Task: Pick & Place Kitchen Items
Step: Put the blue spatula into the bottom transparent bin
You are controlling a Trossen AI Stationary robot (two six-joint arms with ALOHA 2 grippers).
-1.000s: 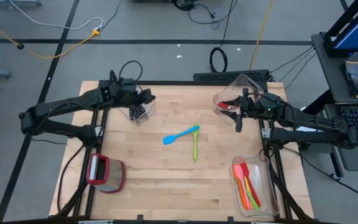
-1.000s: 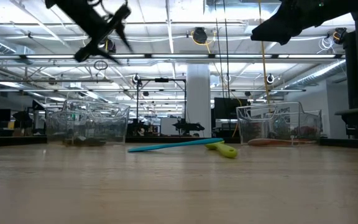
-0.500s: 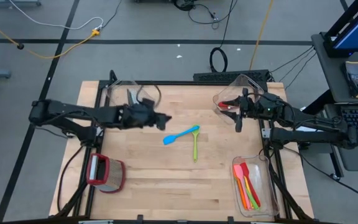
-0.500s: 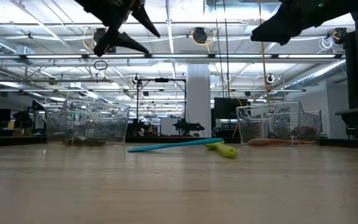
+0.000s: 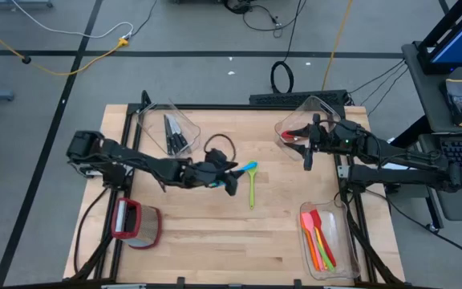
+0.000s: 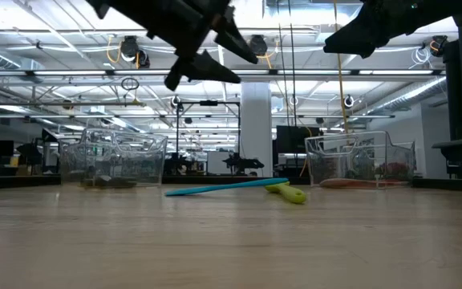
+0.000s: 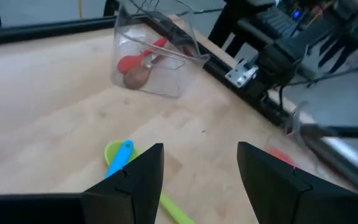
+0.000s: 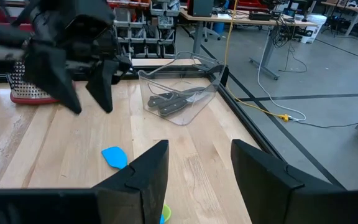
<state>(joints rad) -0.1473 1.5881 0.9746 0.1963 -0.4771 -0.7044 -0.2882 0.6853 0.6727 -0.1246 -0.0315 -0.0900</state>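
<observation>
A blue spatula (image 5: 245, 168) and a green spoon (image 5: 252, 191) lie flat on the wooden table's middle; the spatula's handle end rests over the spoon's bowl (image 7: 113, 150). My left gripper (image 5: 232, 180) is open and empty, hovering above the blue spatula, well clear of the table in the low view (image 6: 233, 63). My right gripper (image 5: 309, 157) is open and empty, held high beside the far right clear bin (image 5: 303, 128). The blue spatula also shows in the left wrist view (image 7: 120, 155) and its blade in the right wrist view (image 8: 114, 156).
A clear bin with black-handled knives (image 5: 172, 133) stands at the far left. The far right bin holds red spoons (image 7: 143, 57). A near right clear bin (image 5: 324, 241) holds red, orange and green utensils. A red-rimmed grater (image 5: 135, 224) lies at the near left.
My left gripper has swung from over the far left knife bin toward the table's middle, going right and nearer, and now hovers over the blue spatula. The spatula and spoon have stayed where they were.
</observation>
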